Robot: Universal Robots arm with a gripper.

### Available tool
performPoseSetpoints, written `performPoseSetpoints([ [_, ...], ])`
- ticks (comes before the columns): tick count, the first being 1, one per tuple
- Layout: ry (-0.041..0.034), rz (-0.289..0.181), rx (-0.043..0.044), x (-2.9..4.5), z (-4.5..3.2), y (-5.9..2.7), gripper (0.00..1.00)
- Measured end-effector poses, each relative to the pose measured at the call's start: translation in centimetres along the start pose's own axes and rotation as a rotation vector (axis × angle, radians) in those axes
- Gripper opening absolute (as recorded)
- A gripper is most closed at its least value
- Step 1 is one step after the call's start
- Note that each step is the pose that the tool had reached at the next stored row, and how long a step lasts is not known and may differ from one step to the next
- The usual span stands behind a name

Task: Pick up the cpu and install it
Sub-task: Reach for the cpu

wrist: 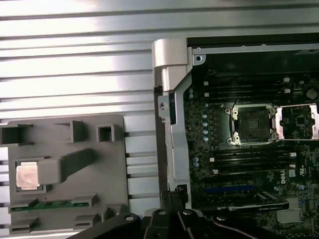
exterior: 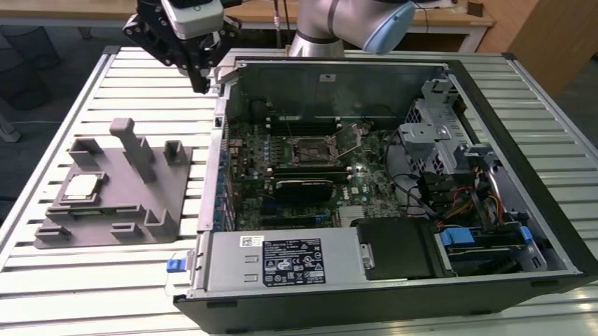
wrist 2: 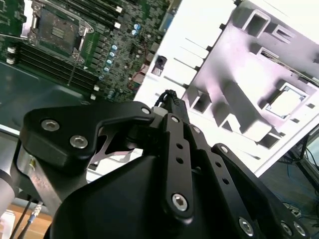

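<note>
Robot claw (exterior: 199,82), black and two-fingered, hangs above a slatted metal table (exterior: 112,280) with its fingertips pressed together and nothing gripped between them. In both wrist views the tips meet in a single point (wrist 2: 170,95) (wrist: 172,190).

Right beside the claw is the corner of a large open black computer case (exterior: 509,133). Well apart from the claw, on the side away from the case, a grey plastic tray (exterior: 140,231) with upright blocks lies on the table. The small flat square cpu (exterior: 82,185) with its silvery metal top sits in a recess of that tray, untouched, also seen in both wrist views (wrist 2: 286,103) (wrist: 27,176).

On the claw's other side, inside the case, the square black socket (wrist: 250,124) on the green board is empty. Its metal retaining plate (wrist: 296,122) is flipped back.

Judging by this, nothing of the task is done: the cpu is not yet picked up, and carrying it over and seating it remain.
</note>
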State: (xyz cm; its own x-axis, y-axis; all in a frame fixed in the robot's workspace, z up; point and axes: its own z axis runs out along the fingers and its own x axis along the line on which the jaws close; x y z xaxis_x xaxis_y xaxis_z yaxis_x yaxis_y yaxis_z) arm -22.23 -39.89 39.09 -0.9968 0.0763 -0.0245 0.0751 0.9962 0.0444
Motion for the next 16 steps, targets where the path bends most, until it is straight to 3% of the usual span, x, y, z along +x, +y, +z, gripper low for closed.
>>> performPoseSetpoints([
  [16,0.0000,0.000,0.0001,2.59,0.08,-0.20,0.11],
])
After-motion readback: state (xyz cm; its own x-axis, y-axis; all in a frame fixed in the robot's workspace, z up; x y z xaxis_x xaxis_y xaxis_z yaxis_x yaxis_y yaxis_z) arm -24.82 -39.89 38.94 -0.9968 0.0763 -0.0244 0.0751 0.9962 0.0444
